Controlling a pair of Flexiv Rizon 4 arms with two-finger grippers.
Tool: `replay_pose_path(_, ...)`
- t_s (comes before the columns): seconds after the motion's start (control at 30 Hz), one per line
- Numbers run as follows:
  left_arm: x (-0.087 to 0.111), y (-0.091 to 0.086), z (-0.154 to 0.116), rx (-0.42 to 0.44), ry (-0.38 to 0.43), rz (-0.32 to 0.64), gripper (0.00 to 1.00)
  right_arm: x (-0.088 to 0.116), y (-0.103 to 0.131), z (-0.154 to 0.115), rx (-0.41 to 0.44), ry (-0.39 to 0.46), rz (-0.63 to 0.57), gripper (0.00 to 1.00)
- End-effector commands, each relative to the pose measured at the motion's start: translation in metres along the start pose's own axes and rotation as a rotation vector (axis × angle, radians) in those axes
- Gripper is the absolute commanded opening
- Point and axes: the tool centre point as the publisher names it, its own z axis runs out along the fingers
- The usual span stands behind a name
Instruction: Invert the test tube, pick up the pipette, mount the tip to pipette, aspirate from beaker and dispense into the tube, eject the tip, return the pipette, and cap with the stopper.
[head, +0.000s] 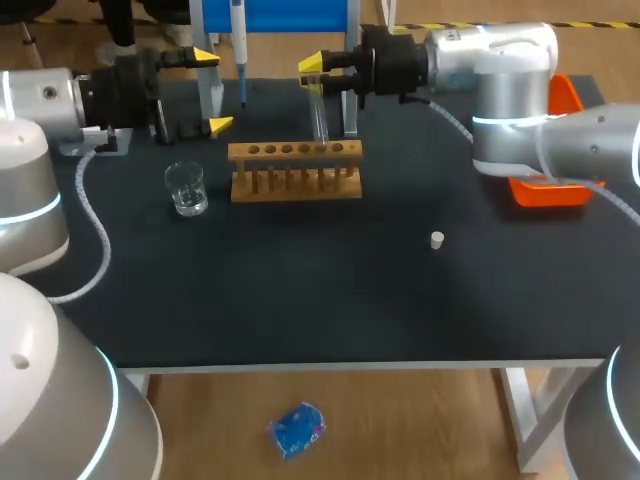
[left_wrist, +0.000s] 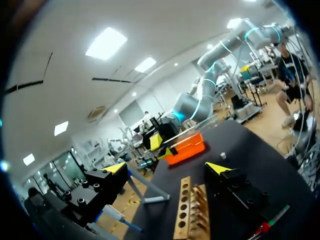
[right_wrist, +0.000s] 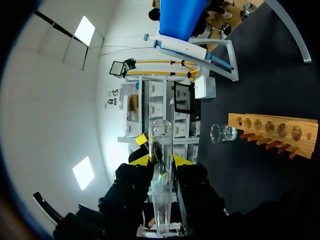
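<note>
Presently, head view: the right gripper (head: 318, 75) is clenched on the test tube (head: 319, 115), which is held roughly level directly over the wooden rack (head: 295, 172). The left gripper (head: 212, 92) is released, near the pipette (head: 240, 50). Left wrist view: its fingers gape, with nothing between them. Right wrist view: both fingers press the tube. Inversion appears to be in hand. Next, seating the tube calls for alignment with a rack hole.

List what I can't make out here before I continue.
Orange plastic tray: contents hidden behind right arm, head view.
Blue-and-white pipette: top cut off by head view's upper edge.
Clear glass beaker: liquid level too faint in head and right wrist views.
Small white stopper: too small for detail.
</note>
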Motion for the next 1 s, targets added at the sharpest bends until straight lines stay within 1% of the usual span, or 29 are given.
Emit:
replay_pose_path(0.03,0.008,-0.007,0.005,0.001,-0.109,0.342,1.00,0.001,-0.001,-0.001,-0.002,-0.002,-0.001,0.00)
replay_pose_path(0.07,0.012,-0.008,0.009,-0.001,-0.097,0.402,1.00,0.001,-0.001,-0.001,-0.002,-0.002,-0.001,0.00)
replay_pose_path(0.1,0.013,-0.009,0.010,-0.001,-0.096,0.431,1.00,0.001,-0.001,-0.001,-0.002,-0.002,-0.001,0.00)
replay_pose_path(0.13,0.014,-0.011,0.013,-0.011,-0.091,0.482,1.00,0.001,-0.001,-0.001,-0.002,-0.002,-0.001,0.00)
replay_pose_path(0.2,0.014,-0.014,0.016,0.004,-0.089,0.528,1.00,0.001,-0.001,-0.001,-0.002,-0.002,-0.001,0.00)
replay_pose_path(0.23,0.015,-0.018,0.018,-0.004,-0.081,0.584,1.00,0.001,-0.001,-0.001,-0.002,-0.002,-0.001,0.00)
replay_pose_path(0.27,0.014,-0.020,0.019,0.005,-0.079,0.600,1.00,0.001,-0.001,-0.001,-0.002,-0.002,-0.001,0.00)
replay_pose_path(0.3,0.014,-0.023,0.021,0.013,-0.080,0.638,1.00,0.001,-0.001,-0.001,-0.002,-0.002,-0.001,0.00)
replay_pose_path(0.4,0.014,-0.026,0.026,0.021,-0.068,0.676,1.00,0.001,-0.001,-0.001,-0.002,-0.002,-0.001,0.00)
replay_pose_path(0.43,0.014,-0.026,0.028,0.029,-0.061,0.674,1.00,0.001,-0.001,-0.001,-0.002,-0.002,-0.001,0.00)
replay_pose_path(0.47,0.015,-0.024,0.032,0.005,-0.028,0.645,1.00,0.001,-0.001,-0.001,-0.002,-0.002,-0.001,0.00)
replay_pose_path(0.5,0.015,-0.022,0.035,-0.002,-0.009,0.625,1.00,0.001,-0.001,-0.001,-0.002,-0.002,-0.001,0.00)
replay_pose_path(0.53,0.016,-0.021,0.036,0.028,-0.006,0.568,1.00,0.001,-0.001,-0.001,-0.002,-0.002,-0.001,0.00)
replay_pose_path(0.8,0.016,-0.021,0.036,0.028,-0.006,0.568,1.00,0.001,-0.001,-0.001,-0.002,-0.002,-0.001,0.00)
replay_pose_path(0.83,0.015,-0.022,0.038,0.052,0.000,0.604,1.00,0.001,-0.001,-0.001,-0.002,-0.002,-0.001,0.00)
replay_pose_path(0.87,0.014,-0.025,0.041,0.089,-0.013,0.672,1.00,0.001,-0.001,-0.001,-0.002,-0.002,-0.001,0.00)
replay_pose_path(0.9,0.015,-0.027,0.043,0.087,-0.005,0.714,1.00,0.001,-0.001,-0.001,-0.002,-0.002,-0.001,0.00)
replay_pose_path(0.97,0.018,-0.030,0.052,0.090,0.052,0.801,1.00,0.001,-0.001,-0.001,-0.002,-0.002,-0.001,0.00)
replay_pose_path(1.0,0.019,-0.031,0.055,0.088,0.062,0.824,1.00,0.001,-0.001,-0.001,-0.002,-0.002,-0.001,0.00)
